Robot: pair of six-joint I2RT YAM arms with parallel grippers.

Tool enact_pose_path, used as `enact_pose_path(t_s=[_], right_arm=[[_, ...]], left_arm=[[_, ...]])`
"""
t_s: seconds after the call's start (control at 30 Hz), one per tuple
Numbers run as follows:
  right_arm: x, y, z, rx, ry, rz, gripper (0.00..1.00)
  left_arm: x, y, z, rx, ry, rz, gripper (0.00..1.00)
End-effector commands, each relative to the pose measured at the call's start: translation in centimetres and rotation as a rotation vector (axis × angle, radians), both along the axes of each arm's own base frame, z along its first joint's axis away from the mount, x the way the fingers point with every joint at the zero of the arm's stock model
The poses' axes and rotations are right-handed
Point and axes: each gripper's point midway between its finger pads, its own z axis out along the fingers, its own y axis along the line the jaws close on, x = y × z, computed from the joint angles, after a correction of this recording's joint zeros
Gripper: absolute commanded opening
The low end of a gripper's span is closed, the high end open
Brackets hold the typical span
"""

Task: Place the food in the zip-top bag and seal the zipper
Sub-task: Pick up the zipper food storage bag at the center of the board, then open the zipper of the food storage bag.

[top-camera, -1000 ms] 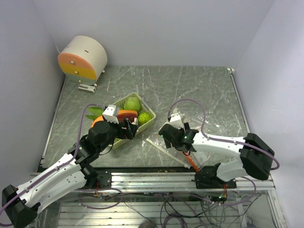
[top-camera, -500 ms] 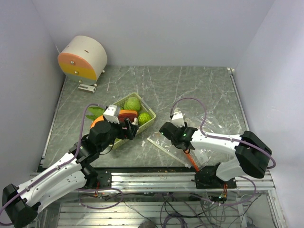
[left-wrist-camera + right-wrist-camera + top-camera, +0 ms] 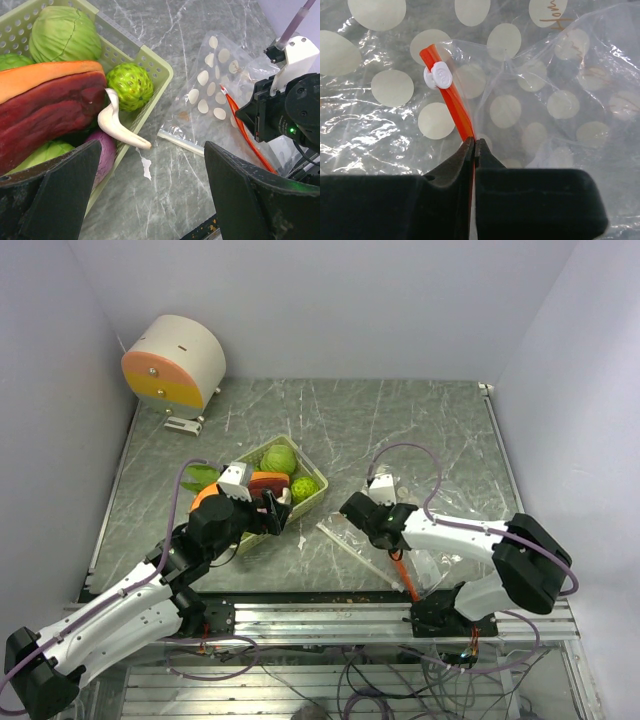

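Right gripper [image 3: 474, 145] clenched on the glossy orange zipper strip [image 3: 454, 102] of the clear, dotted, crinkled bag [image 3: 555, 110]; left gripper [image 3: 150, 155] released, bumpy green ball [image 3: 129, 86] at its 11 o'clock

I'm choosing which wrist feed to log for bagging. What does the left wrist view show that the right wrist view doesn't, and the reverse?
Only the left wrist view: the pale-green perforated plastic basket holding a bumpy light-green ball, a smooth green cabbage-like ball and a red-and-orange slab; the grey marbled table; and the open left gripper. Only the right wrist view: the right gripper pinched shut on the zipper, near its small white slider. Both: the clear dotted zip-top bag and its orange zipper strip.
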Motion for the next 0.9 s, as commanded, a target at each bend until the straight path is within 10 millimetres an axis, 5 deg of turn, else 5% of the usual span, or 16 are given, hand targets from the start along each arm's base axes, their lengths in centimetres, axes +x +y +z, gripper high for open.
enact_pose_path(t_s=[0.0, 0.2, 0.43, 0.67, 0.87], right_arm=[[0.7, 0.1, 2.5, 0.039, -0.064, -0.036, 0.0], [0.4, 3.8, 8.1, 0.275, -0.126, 0.09, 0.0], [-0.4, 6.7, 14.3, 0.545, -0.208, 0.217, 0.0], [-1.0, 8.2, 16.9, 0.659, -0.247, 0.3, 0.0], [-1.1, 8.3, 18.2, 0.697, -0.279, 0.318, 0.0]], left_arm=[[0.3, 0.2, 0.5, -0.013, -0.016, 0.012, 0.95], [0.4, -0.9, 0.7, -0.048, -0.047, -0.027, 0.95], [-0.9, -4.6, 2.1, -0.22, -0.207, -0.233, 0.95], [-2.5, -8.0, 5.0, -0.415, -0.359, -0.431, 0.95], [-3.1, -10.4, 5.3, -0.502, -0.362, -0.542, 0.95]])
